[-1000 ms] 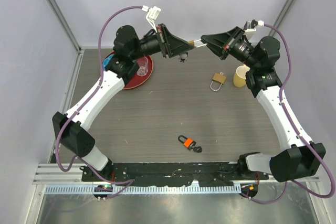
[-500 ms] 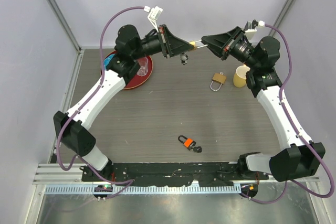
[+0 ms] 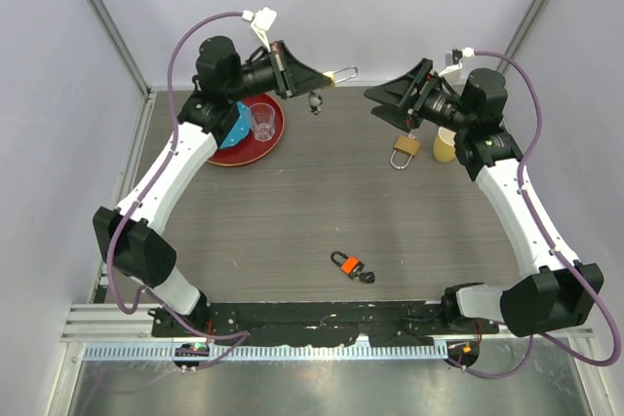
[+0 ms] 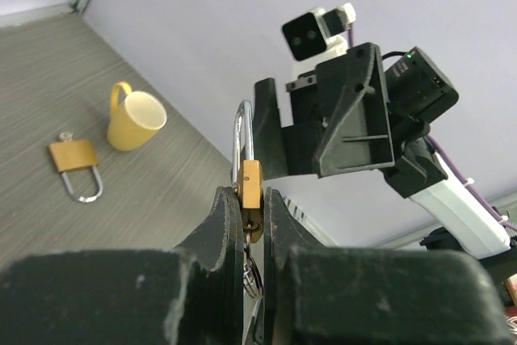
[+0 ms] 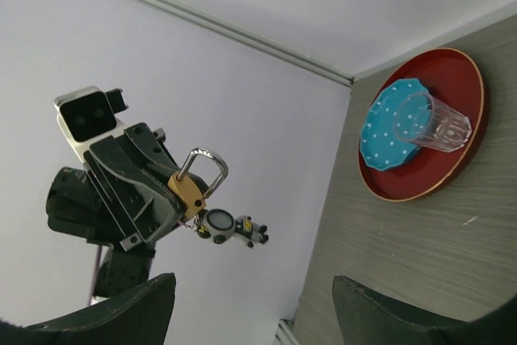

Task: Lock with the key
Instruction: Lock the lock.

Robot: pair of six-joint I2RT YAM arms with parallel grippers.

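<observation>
My left gripper (image 4: 249, 212) is shut on the body of a brass padlock (image 4: 251, 187), held in the air with its silver shackle (image 4: 242, 131) pointing away from the fingers. The same padlock (image 3: 343, 75) shows in the top view and again as the padlock (image 5: 190, 191) in the right wrist view. The key is mostly hidden between the left fingers at the lock's underside. A key ring with a small toy figure (image 5: 230, 228) dangles there. My right gripper (image 3: 380, 104) is open, empty, and stands apart to the right of the lock.
On the table lie a second brass padlock (image 3: 404, 150) beside a yellow mug (image 3: 448, 143), and a small black and orange lock (image 3: 352, 266) near the front. A red tray (image 3: 278, 129) at the back left holds a blue plate (image 3: 229, 133) and a clear glass (image 3: 262, 122).
The right gripper opened, let go at the padlock and moved down. The left arm pulled the padlock back to the left, so a gap now separates the two grippers.
</observation>
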